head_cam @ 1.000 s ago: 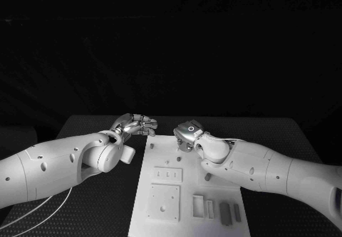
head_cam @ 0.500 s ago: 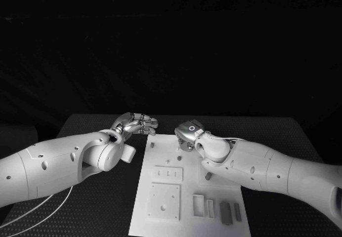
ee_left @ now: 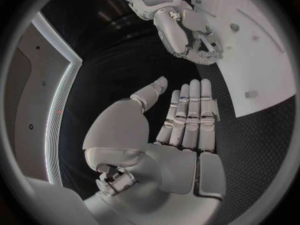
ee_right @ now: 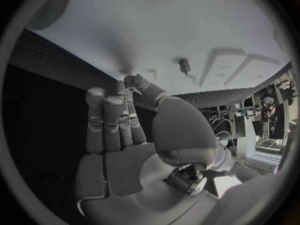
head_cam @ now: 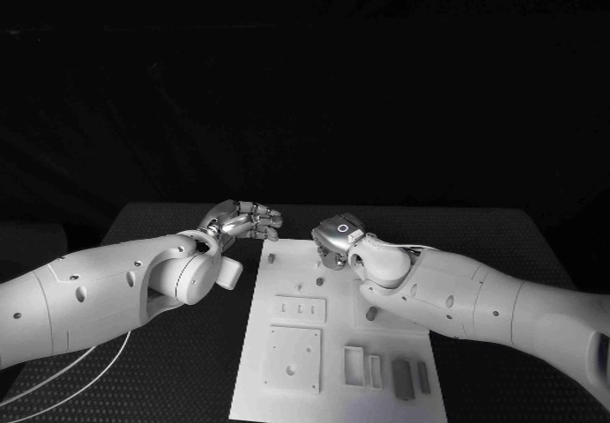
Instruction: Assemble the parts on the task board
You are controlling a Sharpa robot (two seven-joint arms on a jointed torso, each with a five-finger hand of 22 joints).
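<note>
White board [head_cam: 333, 352] is lying in the middle of your black table [head_cam: 495, 233], with small parts sitting in its recesses toward six o'clock, one dark piece [head_cam: 402, 381] near the five o'clock corner. Your left hand [head_cam: 244, 220] is hovering just off the board's eleven o'clock corner, fingers straight and side by side, holding nothing. Your right hand [head_cam: 336, 240] is hanging over the twelve o'clock end near a small peg [ee_right: 184, 63]; fingers curled toward the thumb, pinching a small part. Since a second ago your right hand is barely drifting, the left staying still. You are setting down the small part in your right hand, I judge.
</note>
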